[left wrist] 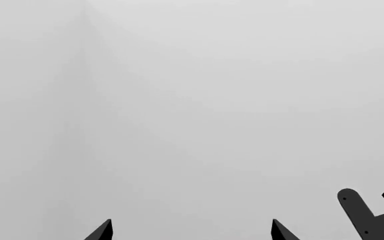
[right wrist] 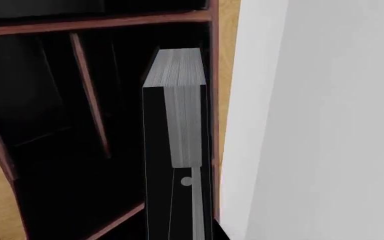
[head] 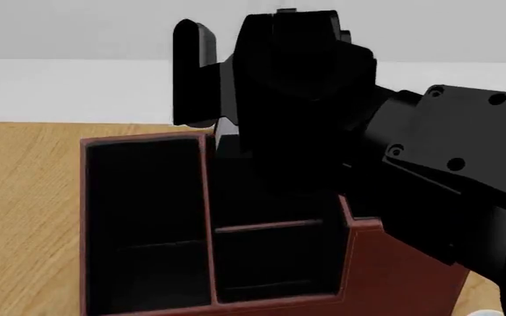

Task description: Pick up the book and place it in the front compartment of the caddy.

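Clearly the placing step is under way. Going from left to right: the left gripper shows only two dark fingertips set well apart against blank grey, so its jaws stand released and grasp nothing. Next comes the one caddy on the wooden worktop, with several black compartments showing in the head view. Above it the right arm reaches down, and its bulk hides the jaws there.

The right wrist view shows the one book upright with its white page edges facing the camera, close by the caddy's maroon wall, and the right gripper's jaws seem clenched on it. Whether it rests on the floor, I cannot tell. Next move, I judge: lower it fully, let go, lift straight out.
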